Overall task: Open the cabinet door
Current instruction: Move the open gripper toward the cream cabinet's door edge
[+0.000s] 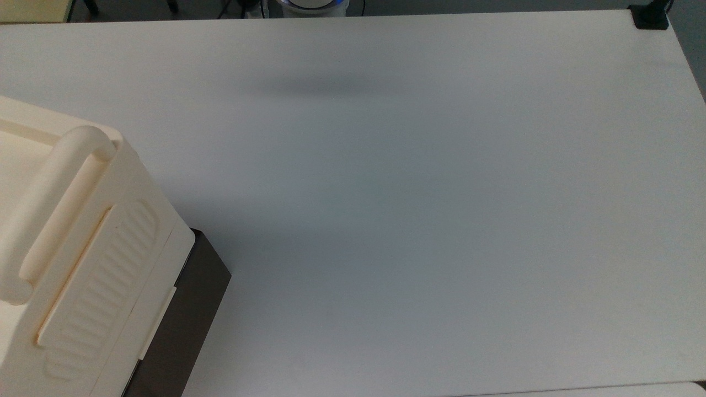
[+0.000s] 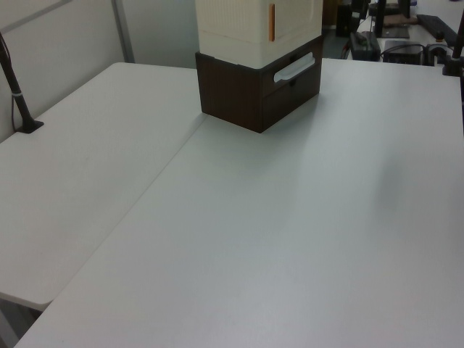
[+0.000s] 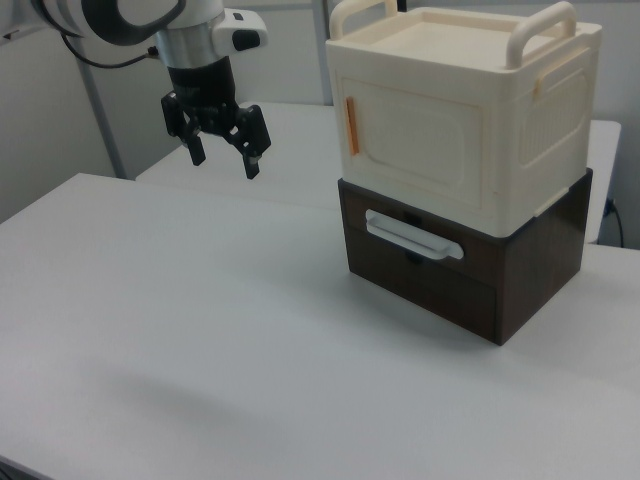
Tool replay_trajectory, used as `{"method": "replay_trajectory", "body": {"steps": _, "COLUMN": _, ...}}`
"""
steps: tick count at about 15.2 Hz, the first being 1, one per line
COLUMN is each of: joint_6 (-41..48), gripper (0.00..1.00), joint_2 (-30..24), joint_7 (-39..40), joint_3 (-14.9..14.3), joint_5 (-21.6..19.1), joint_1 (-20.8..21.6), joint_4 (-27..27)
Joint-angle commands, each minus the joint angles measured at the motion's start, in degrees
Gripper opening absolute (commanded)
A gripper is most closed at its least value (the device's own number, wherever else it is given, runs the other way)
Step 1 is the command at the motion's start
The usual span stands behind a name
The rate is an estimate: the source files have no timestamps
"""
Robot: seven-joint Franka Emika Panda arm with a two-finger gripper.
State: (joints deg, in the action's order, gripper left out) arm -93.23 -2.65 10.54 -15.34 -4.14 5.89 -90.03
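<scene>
Worktop (image 3: pixel 200 330) bare in foreground. Dark brown drawer base (image 3: pixel 450 280) further back, white handle (image 3: pixel 413 235) on its front. Cream cabinet (image 3: pixel 460 120) stacked on base. Cabinet door (image 3: pixel 415 145) faces camera in right view, flush, orange tab (image 3: pixel 350 127) at its edge: not yet opened. Claw (image 3: pixel 222 150) released, grasping nothing, hovers well apart toward right view's left. Whole approach and pull left, in my judgement.

Cream cabinet (image 3: pixel 465 120), orange handle strip (image 3: pixel 350 128), dark brown base (image 3: pixel 455 270), white table (image 1: pixel 419 193)

place: lab | evidence: white tables (image 2: pixel 290 239), partition wall (image 2: pixel 65 36), camera clamp (image 1: pixel 651 16)
</scene>
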Motion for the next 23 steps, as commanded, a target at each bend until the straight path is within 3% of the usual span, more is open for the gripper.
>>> {"method": "replay_trajectory", "body": {"steps": 1, "joint_6": -0.72, "gripper": 1.0, "joint_2": -0.86, "joint_7": -0.87, "joint_3": 0.92, "joint_5": 1.24, "joint_1": -0.08, "joint_4": -1.21}}
{"method": "replay_trajectory", "body": {"steps": 23, "joint_6": -1.86, "gripper": 1.0, "joint_2": 0.54, "joint_7": 1.23, "joint_3": 1.02, "joint_5": 1.24, "joint_1": -0.17, "joint_4": -0.77}}
